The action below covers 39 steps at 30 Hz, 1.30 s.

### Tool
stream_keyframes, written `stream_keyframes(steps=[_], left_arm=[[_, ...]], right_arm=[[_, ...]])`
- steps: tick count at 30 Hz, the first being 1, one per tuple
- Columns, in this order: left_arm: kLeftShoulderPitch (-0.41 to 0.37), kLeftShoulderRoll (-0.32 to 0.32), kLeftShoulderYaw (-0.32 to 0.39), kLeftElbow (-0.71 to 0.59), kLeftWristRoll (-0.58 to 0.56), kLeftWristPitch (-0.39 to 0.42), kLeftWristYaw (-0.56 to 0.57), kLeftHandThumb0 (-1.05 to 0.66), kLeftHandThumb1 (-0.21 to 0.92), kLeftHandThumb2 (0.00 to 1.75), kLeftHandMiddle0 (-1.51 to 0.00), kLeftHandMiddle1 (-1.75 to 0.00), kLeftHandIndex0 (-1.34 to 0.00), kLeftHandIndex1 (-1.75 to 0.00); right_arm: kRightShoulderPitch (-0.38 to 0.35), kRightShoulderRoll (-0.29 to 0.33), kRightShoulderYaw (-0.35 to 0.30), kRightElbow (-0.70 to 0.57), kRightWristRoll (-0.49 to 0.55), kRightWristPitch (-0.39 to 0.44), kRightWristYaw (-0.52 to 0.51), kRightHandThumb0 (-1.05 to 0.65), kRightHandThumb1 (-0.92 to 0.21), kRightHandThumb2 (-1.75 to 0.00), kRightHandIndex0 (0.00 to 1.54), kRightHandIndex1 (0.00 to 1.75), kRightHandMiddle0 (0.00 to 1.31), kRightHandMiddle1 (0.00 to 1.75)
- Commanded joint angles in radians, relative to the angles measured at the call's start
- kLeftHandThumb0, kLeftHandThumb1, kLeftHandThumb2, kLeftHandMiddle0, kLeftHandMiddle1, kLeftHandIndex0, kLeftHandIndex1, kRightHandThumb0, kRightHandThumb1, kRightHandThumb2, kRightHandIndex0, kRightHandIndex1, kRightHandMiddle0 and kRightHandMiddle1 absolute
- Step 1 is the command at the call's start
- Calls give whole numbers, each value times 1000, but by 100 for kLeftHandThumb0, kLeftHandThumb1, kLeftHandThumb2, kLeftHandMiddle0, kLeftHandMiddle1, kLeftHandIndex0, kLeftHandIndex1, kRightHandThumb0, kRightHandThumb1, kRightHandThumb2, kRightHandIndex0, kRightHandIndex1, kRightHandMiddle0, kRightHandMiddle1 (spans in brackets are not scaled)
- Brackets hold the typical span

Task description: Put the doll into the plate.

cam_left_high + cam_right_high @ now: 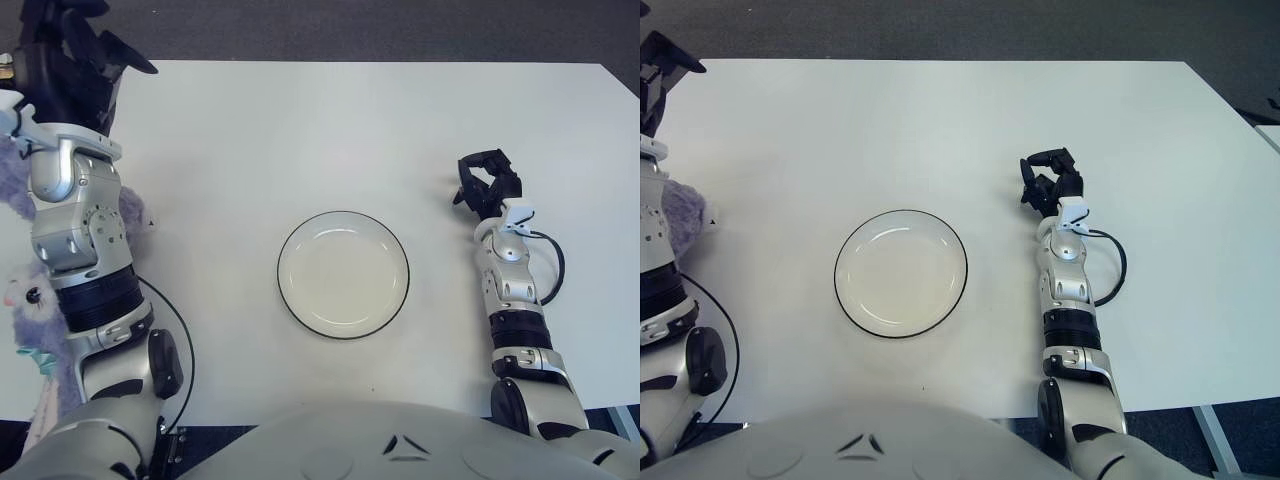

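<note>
Left eye view: doll (pixel 30 300) below left hand (pixel 62 62) fingers (pixel 125 60), apart.

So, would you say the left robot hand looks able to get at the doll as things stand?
Probably not directly: the left robot hand is beyond the doll, which sits behind its own forearm at the table's left edge.

Open worktop around the plate
The plate (pixel 343 274) is flanked by bare worktop (pixel 330 130); the doll (pixel 35 300) is screened by the left forearm at the left edge.

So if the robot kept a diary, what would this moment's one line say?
left hand: raised at table's far-left corner, holding nothing | doll: left edge, behind left arm | plate: empty, centre | right hand: idle, right of plate
</note>
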Motion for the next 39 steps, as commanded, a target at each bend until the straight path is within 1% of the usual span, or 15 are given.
stream_keyframes(steps=[1,3,6,9,12,14,16,22,28,30,32,36,39], left_arm=[[17,6,11,-19,43,-37,26,-35,87,52,-65,-173,-29,-169],[23,8,20,-28,59,-41,40,-35,90,46,-64,-163,-31,-165],[29,6,31,-42,76,-39,61,-35,91,42,-62,-153,-32,-163],[30,5,32,-45,79,-39,65,-35,92,40,-61,-148,-33,-162],[30,4,32,-45,80,-38,66,-35,92,40,-61,-147,-33,-162],[22,-34,64,-74,106,-72,145,-35,92,40,-61,-146,-33,-162],[18,-56,79,-87,121,-97,186,-35,92,40,-60,-144,-33,-162],[19,-80,74,-82,142,-156,220,-35,92,40,-59,-141,-32,-163],[21,-80,70,-77,144,-169,227,-35,92,40,-59,-141,-32,-163],[20,-100,65,-52,179,-253,245,-35,92,41,-61,-142,-32,-163],[20,-110,61,-35,199,-302,254,-35,92,41,-62,-142,-31,-164],[18,-112,57,-12,216,-348,258,-35,92,42,-63,-143,-31,-164],[18,-112,55,-3,220,-363,260,-35,92,42,-63,-144,-31,-164]], right_arm=[[52,3,-4,64,3,65,9,-36,-92,-35,88,175,38,157],[50,1,-4,69,4,64,12,-36,-92,-35,88,175,37,157],[48,0,-4,76,5,61,15,-36,-92,-36,88,175,37,157],[47,0,-5,78,4,60,17,-36,-92,-36,88,175,37,158],[47,0,-5,79,4,59,17,-36,-92,-36,88,175,37,158],[46,-9,-2,86,6,58,32,-36,-92,-36,88,175,37,158],[44,-13,-1,91,6,56,40,-35,-92,-37,87,175,36,159],[42,-16,-3,97,7,53,47,-35,-92,-37,87,175,35,159],[41,-16,-3,99,7,52,49,-35,-92,-38,88,175,35,160],[40,-18,-1,102,5,52,50,-35,-92,-38,88,175,35,160],[40,-18,0,104,4,52,50,-35,-92,-38,88,175,35,160],[41,-18,1,104,3,51,49,-35,-92,-38,88,175,34,160],[41,-18,2,104,3,50,49,-35,-92,-38,87,175,34,161]])
